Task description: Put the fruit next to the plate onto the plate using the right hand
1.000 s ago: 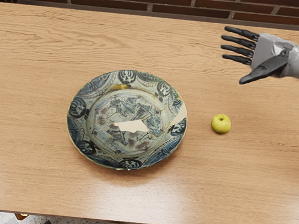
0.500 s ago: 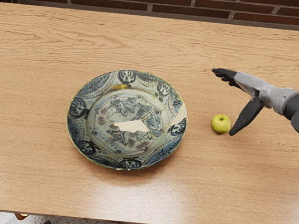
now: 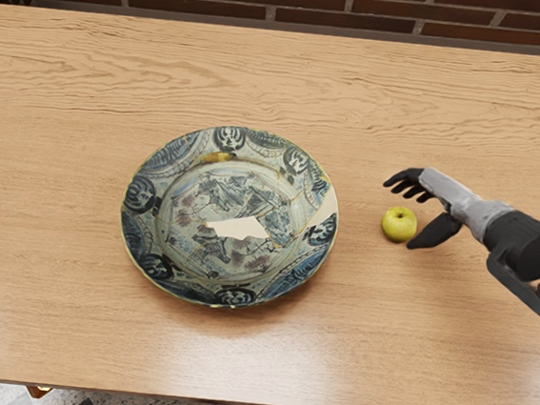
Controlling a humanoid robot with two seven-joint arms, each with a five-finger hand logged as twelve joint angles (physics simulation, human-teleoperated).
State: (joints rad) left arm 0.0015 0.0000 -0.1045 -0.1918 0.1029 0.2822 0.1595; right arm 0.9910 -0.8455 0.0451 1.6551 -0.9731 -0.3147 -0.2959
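My right hand (image 3: 436, 201) hangs just right of the apple (image 3: 399, 224), fingers spread past its far side and thumb low at its near right, gripping nothing. I judge the grasp needs the palm centred over the apple before I close, or a finger could nudge it rolling across the table (image 3: 282, 79). The apple lies on the wood beside the plate (image 3: 142, 200), near its right rim. The plate holds no fruit, only a blue pattern and a pale central patch.
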